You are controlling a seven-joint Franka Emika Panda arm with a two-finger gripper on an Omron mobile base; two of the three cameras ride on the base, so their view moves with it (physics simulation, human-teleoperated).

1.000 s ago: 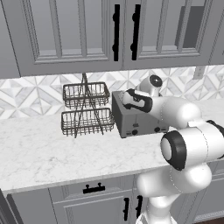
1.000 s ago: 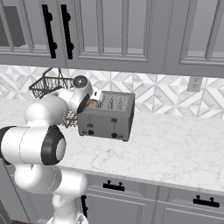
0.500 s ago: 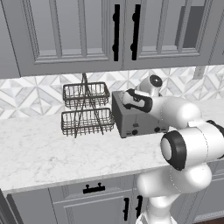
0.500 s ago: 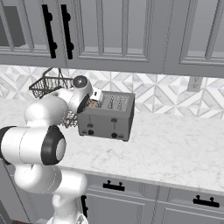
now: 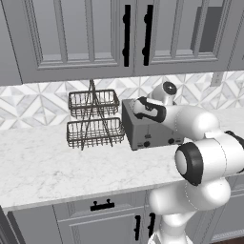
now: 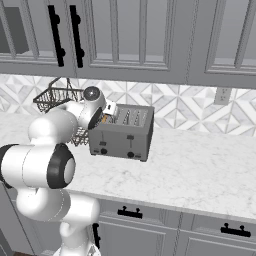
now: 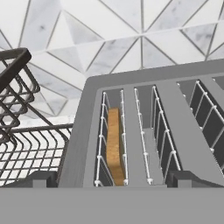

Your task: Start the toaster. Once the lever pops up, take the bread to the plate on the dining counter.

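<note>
The grey toaster (image 5: pixel 148 132) (image 6: pixel 121 135) stands on the marble counter against the tiled wall. My gripper (image 5: pixel 142 107) (image 6: pixel 107 113) hovers just above the toaster's left end, open and holding nothing. In the hand view I look straight down into the slots of the toaster (image 7: pixel 144 85). The bread (image 7: pixel 114 146) stands on edge, sunk in the leftmost slot, directly below my gripper (image 7: pixel 114 180), whose two dark fingertips (image 7: pixel 41 178) flank that slot. The plate and the dining counter are out of view.
A two-tier dark wire basket rack (image 5: pixel 93 119) (image 6: pixel 52 97) (image 7: pixel 19 144) stands close to the toaster's left side. Grey wall cabinets (image 5: pixel 124 33) hang above. A wall outlet (image 6: pixel 222 95) sits at the right, over the counter (image 6: pixel 200 170).
</note>
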